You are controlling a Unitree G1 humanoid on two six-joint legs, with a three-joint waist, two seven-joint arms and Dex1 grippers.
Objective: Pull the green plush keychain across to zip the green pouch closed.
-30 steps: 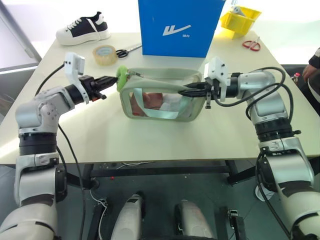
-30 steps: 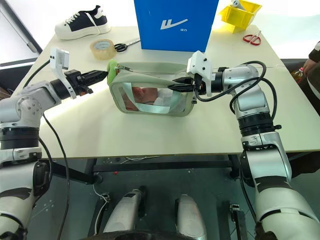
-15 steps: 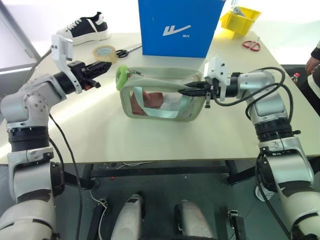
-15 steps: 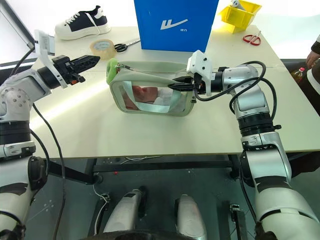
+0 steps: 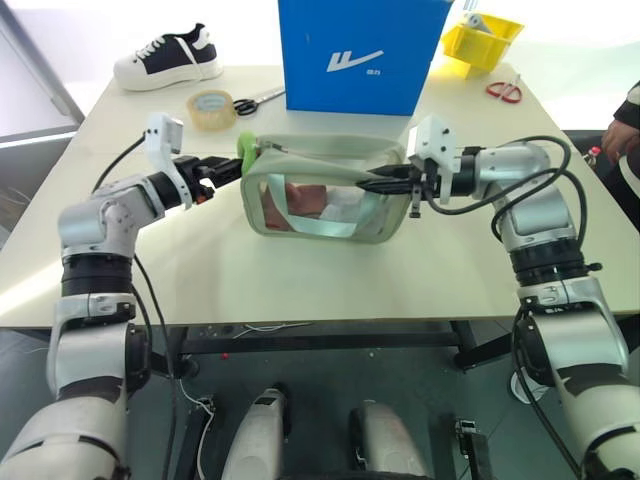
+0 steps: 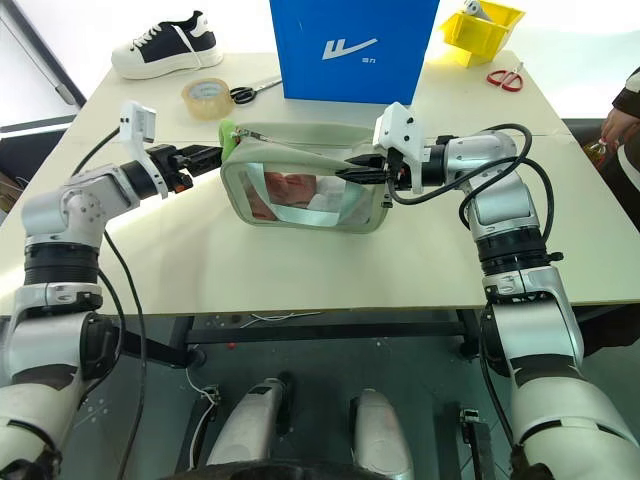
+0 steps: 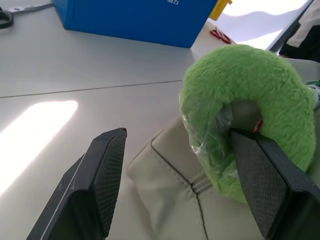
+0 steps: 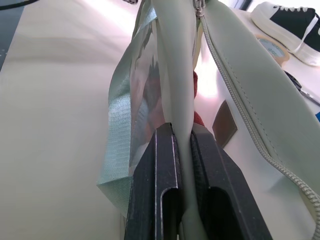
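Observation:
The green pouch (image 5: 325,205) stands on the table, its clear window showing red and white contents. At its left top corner sits the green plush keychain (image 5: 243,150), a fuzzy ring on the zipper. My left gripper (image 5: 222,170) is level at that corner and open. In the left wrist view the keychain (image 7: 260,105) rests against the inner side of one finger (image 7: 260,185), while the other finger (image 7: 102,175) stands well apart. My right gripper (image 5: 375,184) is shut on the pouch's fabric (image 8: 240,90) at the right end, the cloth pinched between its fingers (image 8: 162,165).
A tall blue box (image 5: 360,50) stands right behind the pouch. A tape roll (image 5: 210,108), black scissors (image 5: 258,100) and a sneaker (image 5: 167,57) lie at the back left. A yellow bin (image 5: 480,40) and red scissors (image 5: 503,90) sit back right. A person's hand (image 5: 620,130) shows at the right edge.
My left gripper, shut at the keychain a second ago, lifted away up and to the left, then came back down to the keychain with its fingers now open. The right gripper kept still.

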